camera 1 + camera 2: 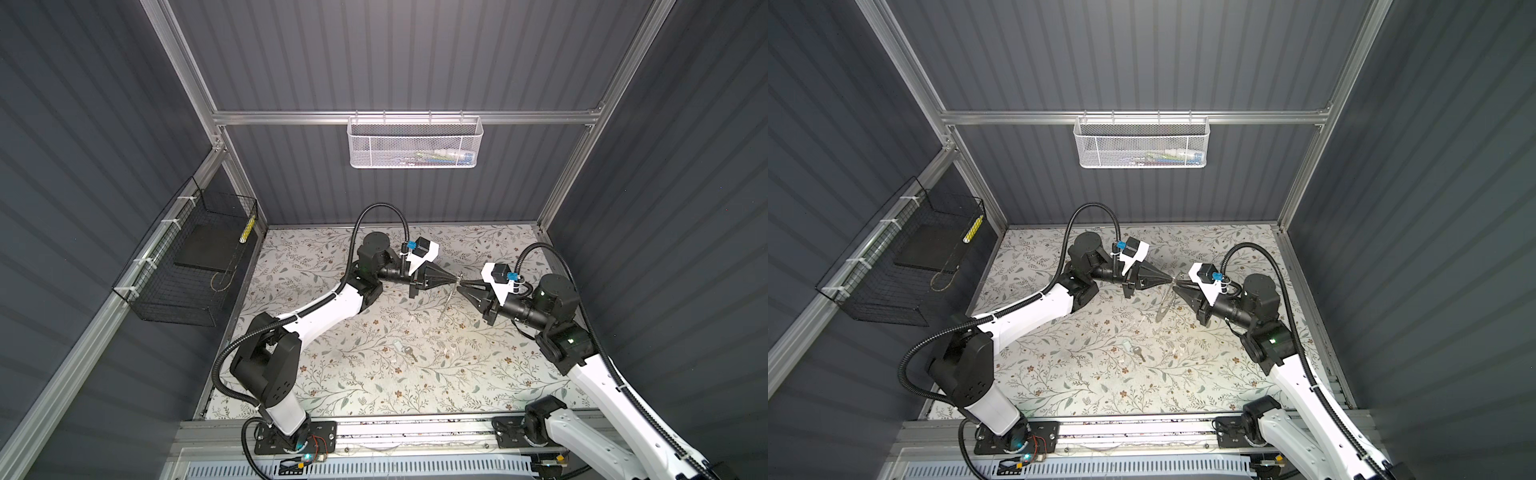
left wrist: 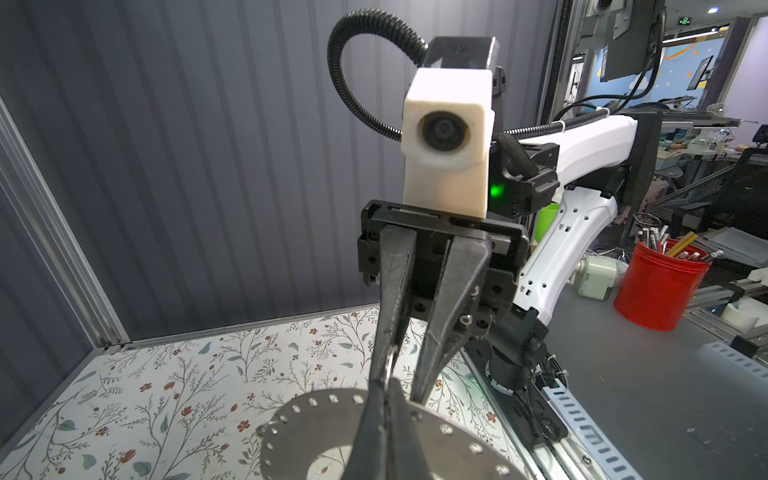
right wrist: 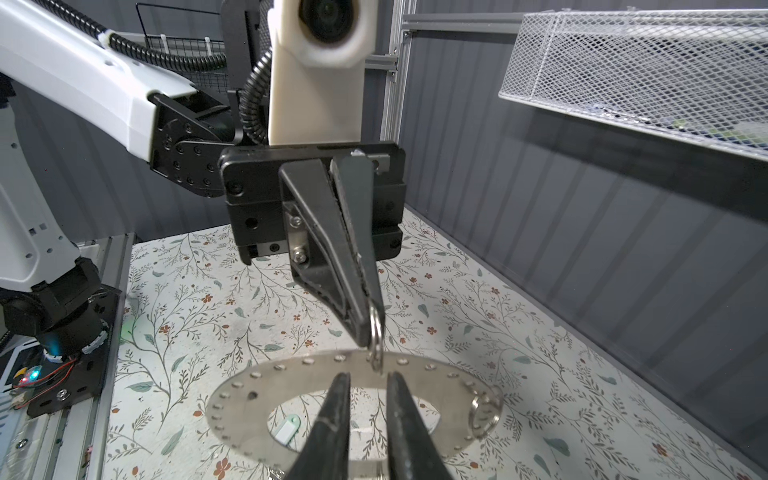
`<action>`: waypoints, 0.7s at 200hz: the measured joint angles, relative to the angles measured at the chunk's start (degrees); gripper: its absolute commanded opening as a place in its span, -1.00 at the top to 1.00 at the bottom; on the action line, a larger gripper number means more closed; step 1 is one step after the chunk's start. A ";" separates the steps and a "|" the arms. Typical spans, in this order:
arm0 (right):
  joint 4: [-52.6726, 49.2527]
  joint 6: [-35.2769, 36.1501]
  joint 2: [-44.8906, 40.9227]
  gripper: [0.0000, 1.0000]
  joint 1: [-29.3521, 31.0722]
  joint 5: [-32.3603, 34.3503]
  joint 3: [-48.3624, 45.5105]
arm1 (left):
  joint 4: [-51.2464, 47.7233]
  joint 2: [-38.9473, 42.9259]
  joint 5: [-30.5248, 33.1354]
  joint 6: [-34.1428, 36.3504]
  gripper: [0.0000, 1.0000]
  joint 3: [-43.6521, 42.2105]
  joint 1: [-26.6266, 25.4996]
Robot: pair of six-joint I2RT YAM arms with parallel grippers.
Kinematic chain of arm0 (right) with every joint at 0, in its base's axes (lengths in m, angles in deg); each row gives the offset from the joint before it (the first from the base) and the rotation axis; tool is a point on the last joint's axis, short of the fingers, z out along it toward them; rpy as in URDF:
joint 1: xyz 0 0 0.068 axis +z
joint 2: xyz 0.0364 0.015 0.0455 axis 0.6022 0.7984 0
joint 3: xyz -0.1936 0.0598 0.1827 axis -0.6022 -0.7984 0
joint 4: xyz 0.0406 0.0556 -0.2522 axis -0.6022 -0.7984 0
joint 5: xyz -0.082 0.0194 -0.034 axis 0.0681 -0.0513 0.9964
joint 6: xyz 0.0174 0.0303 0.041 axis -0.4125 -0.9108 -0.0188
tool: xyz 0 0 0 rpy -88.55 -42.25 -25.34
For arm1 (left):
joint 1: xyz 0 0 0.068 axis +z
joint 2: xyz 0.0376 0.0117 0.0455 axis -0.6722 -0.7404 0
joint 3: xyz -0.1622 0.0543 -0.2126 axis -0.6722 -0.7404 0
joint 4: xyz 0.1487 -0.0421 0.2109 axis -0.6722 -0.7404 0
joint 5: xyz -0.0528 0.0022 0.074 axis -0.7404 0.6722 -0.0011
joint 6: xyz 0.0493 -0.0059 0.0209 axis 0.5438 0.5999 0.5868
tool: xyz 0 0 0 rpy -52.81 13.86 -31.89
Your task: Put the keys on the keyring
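At the centre of both top views the keyring [image 3: 241,399] is hung from a split ring [image 3: 377,361] clamped in the left gripper [image 1: 453,279]. The right gripper [image 3: 369,376] is seen slightly open beside it. If that ring is knocked, the keyring may fall on the white-headed key [image 1: 401,347] lower down

Overhead stereo pair, wrist views share keyring [image 3: 282,386]

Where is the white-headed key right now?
In both top views the white-headed key lies on the floral table near its middle, a little toward the front. The right wrist view shows it through the hole of the raised keyring.
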 measured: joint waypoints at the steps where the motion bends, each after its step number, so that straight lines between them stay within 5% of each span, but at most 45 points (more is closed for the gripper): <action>1: 0.09 -0.07 0.02 0.64 0.00 -0.02 0.00 | 0.00 0.00 -0.02 0.00 1.00 0.00 0.00; 140: 4.20 -2.64 1.36 0.99 0.00 -2.80 -0.59 | -1.81 0.00 -1.88 1.38 1.00 0.00 0.37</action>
